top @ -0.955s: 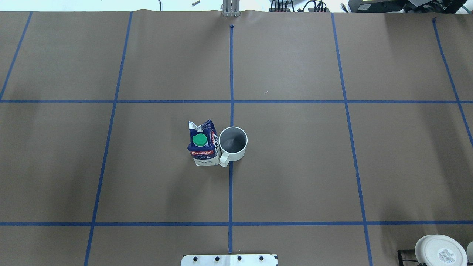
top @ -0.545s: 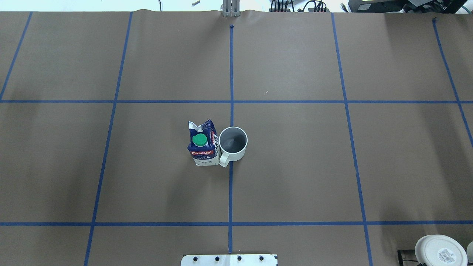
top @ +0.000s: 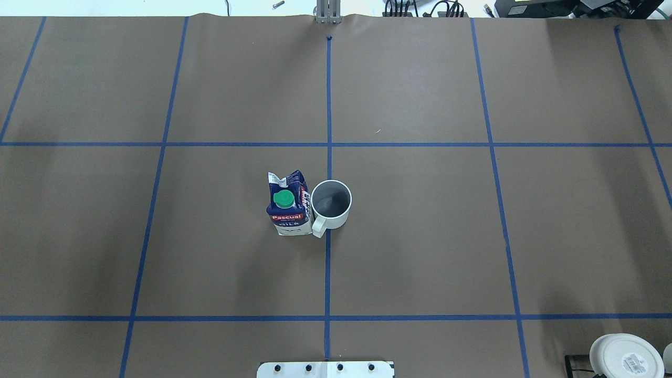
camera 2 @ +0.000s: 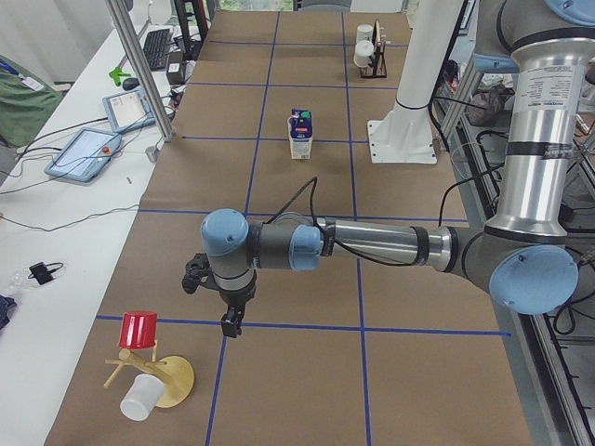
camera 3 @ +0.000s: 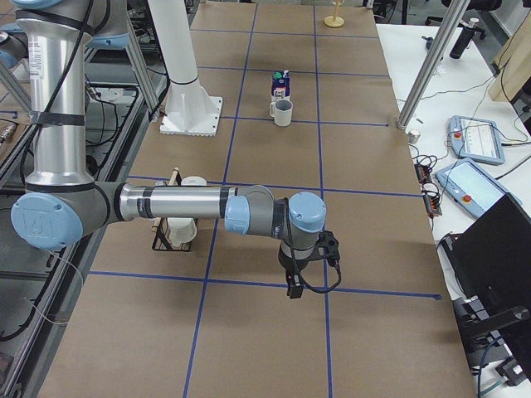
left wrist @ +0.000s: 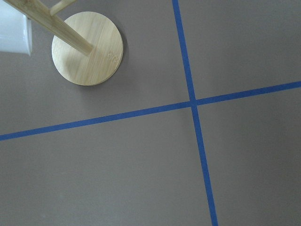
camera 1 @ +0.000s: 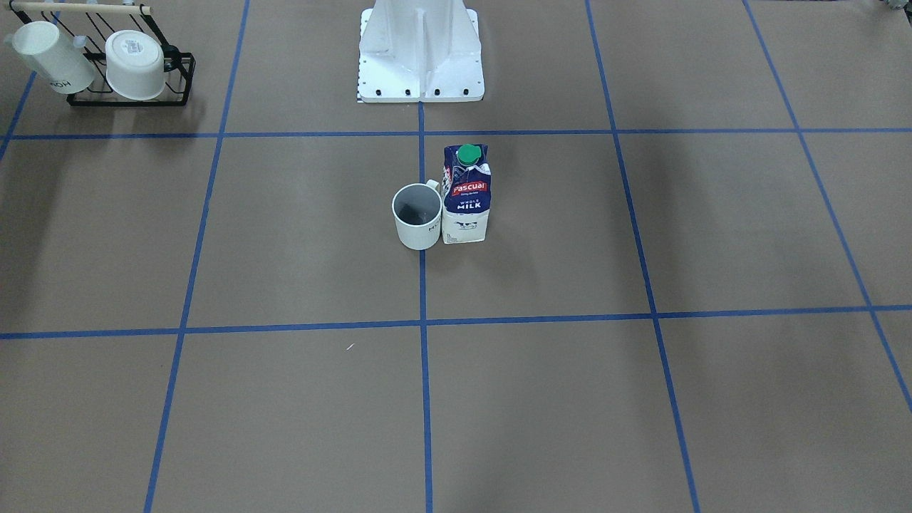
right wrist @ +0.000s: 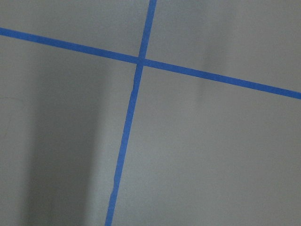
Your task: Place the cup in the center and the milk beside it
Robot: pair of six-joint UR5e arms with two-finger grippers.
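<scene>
The white cup (top: 331, 202) stands upright on the centre blue tape line, in the center (top: 367, 247) patch of the brown table. Its handle points toward the robot's base. The navy and white milk (top: 287, 207) carton with a green cap stands upright, touching the cup on the robot's left side. The front view shows the same pair, cup (camera 1: 417, 217) and milk (camera 1: 466, 196). My left gripper (camera 2: 231, 321) hangs far off at the table's left end, and my right gripper (camera 3: 294, 286) at the right end. Only side views show them, so I cannot tell whether they are open or closed, but both are empty.
A black wire rack (camera 1: 128, 71) with white cups sits near the robot's right. A wooden stand (camera 2: 153, 372) with a red cup (camera 2: 139, 330) and a white cup stands near the left gripper. The white robot base (camera 1: 420, 50) is behind the carton.
</scene>
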